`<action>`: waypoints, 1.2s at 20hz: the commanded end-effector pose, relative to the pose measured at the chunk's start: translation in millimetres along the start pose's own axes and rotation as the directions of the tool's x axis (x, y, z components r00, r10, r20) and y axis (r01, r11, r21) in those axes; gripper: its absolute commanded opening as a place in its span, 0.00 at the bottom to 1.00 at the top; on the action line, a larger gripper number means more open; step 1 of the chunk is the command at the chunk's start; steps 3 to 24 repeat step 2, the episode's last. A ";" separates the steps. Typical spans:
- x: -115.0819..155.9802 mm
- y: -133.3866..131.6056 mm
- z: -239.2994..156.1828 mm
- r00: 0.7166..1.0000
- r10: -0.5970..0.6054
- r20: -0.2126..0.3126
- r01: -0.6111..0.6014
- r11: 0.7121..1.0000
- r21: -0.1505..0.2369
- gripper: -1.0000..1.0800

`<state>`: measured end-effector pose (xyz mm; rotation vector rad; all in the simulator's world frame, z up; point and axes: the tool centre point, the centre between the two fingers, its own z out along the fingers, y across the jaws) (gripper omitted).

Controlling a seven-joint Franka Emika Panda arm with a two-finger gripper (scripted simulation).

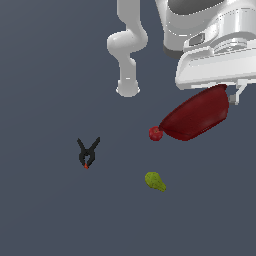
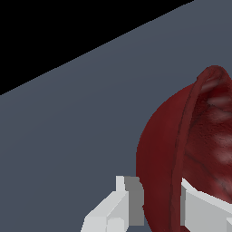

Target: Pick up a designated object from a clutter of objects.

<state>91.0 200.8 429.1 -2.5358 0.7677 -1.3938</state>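
I am holding the dark red bowl [image 2: 181, 154] by its rim, my fingers [image 2: 124, 204] closed on the thin wall, one inside and one outside. It is hanging tilted above the worktop [image 1: 50, 75], beside the small red ball [image 1: 155, 133]. It seems stiff and smooth, so I am judging the rim the best hold, though it may slip or swing.

I can read no text, label, brand, number or sign in either view. Nothing I see carries any lettering.
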 end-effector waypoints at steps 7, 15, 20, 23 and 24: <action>1.2 -0.3 -0.2 1.000 0.001 -0.001 -0.001 1.000 0.000 0.00; 1.2 -0.3 -0.2 1.000 0.001 -0.001 -0.001 1.000 0.000 0.00; 1.2 -0.3 -0.2 1.000 0.001 -0.001 -0.001 1.000 0.000 0.00; 1.2 -0.3 -0.2 1.000 0.001 -0.001 -0.001 1.000 0.000 0.00; 1.2 -0.3 -0.2 1.000 0.001 -0.001 -0.001 1.000 0.000 0.00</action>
